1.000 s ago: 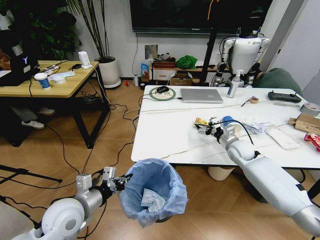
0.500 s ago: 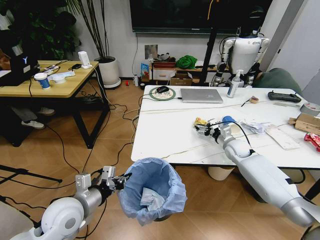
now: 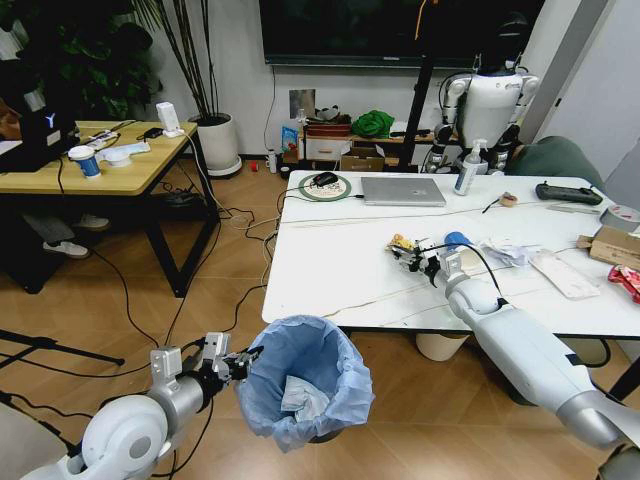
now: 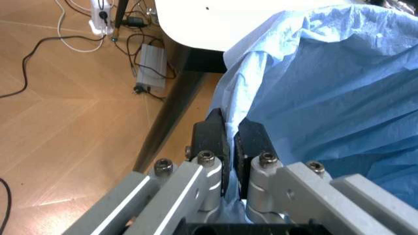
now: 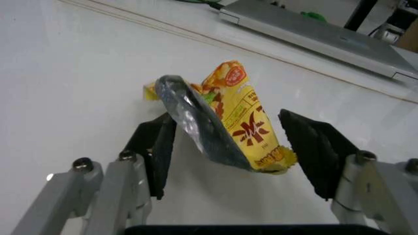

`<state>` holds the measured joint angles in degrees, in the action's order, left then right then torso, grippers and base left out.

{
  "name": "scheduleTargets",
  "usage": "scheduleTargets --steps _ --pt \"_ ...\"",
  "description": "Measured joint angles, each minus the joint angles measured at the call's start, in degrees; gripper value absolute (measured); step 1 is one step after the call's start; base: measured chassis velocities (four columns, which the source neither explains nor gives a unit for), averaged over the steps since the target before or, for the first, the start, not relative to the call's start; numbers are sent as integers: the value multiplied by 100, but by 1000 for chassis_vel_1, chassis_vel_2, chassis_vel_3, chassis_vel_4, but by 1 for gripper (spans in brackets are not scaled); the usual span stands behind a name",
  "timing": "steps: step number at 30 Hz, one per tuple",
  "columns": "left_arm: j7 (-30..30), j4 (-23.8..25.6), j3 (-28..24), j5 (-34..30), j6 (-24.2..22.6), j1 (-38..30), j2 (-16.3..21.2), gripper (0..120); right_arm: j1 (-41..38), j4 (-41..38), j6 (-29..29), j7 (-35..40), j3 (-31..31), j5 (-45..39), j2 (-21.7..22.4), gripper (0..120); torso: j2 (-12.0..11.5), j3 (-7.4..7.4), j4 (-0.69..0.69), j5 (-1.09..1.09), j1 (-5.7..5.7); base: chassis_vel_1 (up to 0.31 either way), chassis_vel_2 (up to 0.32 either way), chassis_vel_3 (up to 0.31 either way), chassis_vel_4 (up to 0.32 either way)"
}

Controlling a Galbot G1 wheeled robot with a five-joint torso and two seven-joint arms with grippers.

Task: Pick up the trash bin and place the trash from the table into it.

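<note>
Right claw (image 5: 235, 152) apart around yellow snack wrapper (image 5: 238, 117) near laptop (image 3: 403, 191); left claw (image 4: 232, 142) clamped on trash bin (image 3: 305, 380) rim.

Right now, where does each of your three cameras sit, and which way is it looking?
Head: up top, looking forward and down at the table and bin; both arms show.
Left wrist: on the left arm, facing the left gripper, shut on the bin's bag rim.
Right wrist: on the right arm, facing the right gripper, open around a yellow wrapper.
Shared: head and right wrist both show the laptop.
</note>
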<state>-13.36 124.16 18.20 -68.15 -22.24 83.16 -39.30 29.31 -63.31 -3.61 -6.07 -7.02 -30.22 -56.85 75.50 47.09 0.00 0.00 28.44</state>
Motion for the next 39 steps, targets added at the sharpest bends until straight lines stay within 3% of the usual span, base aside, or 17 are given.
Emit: scheduleTargets --steps 16,29,32,39 --pt "-11 0 14 2 1 -9 16 0 41 -20 -15 -11 -20 -16 16 0 0 0 0 0 0 0 0 0 0" --pt "-12 -7 6 -2 2 -11 12 0 77 -347 -31 -16 -17 -140 138 0 0 0 0 0 0 0 0 0 0" --pt "-11 11 -16 6 2 -8 13 0 126 -984 -105 29 -11 -345 376 0 0 0 0 0 0 0 0 0 0" --pt "-9 20 -36 28 2 -27 -14 0 309 -1510 -180 109 28 -494 640 0 1 0 0 1 0 0 0 0 0"
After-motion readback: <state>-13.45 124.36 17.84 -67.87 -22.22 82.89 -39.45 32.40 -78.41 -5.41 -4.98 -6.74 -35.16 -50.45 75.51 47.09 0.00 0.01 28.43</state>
